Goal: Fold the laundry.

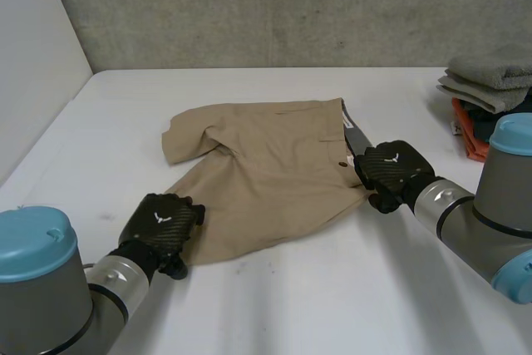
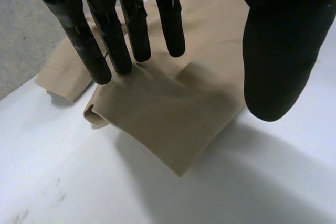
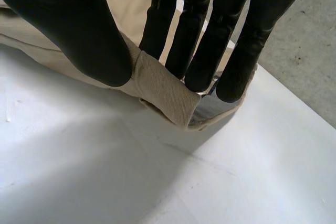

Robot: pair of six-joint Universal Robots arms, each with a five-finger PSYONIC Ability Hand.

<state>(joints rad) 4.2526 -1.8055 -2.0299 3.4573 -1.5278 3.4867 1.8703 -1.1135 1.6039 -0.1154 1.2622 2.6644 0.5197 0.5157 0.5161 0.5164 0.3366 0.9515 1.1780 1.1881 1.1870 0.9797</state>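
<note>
A pair of tan shorts lies flat on the white table, waistband toward the right. My left hand rests at the near corner of one leg's hem. In the left wrist view its fingers stand straight with their tips on the tan cloth, the thumb held apart above it: open. My right hand is at the near end of the waistband. There the thumb and fingers pinch the folded waistband corner between them.
A stack of folded grey cloth on an orange garment sits at the table's far right. A white wall borders the table on the left and a concrete wall runs behind it.
</note>
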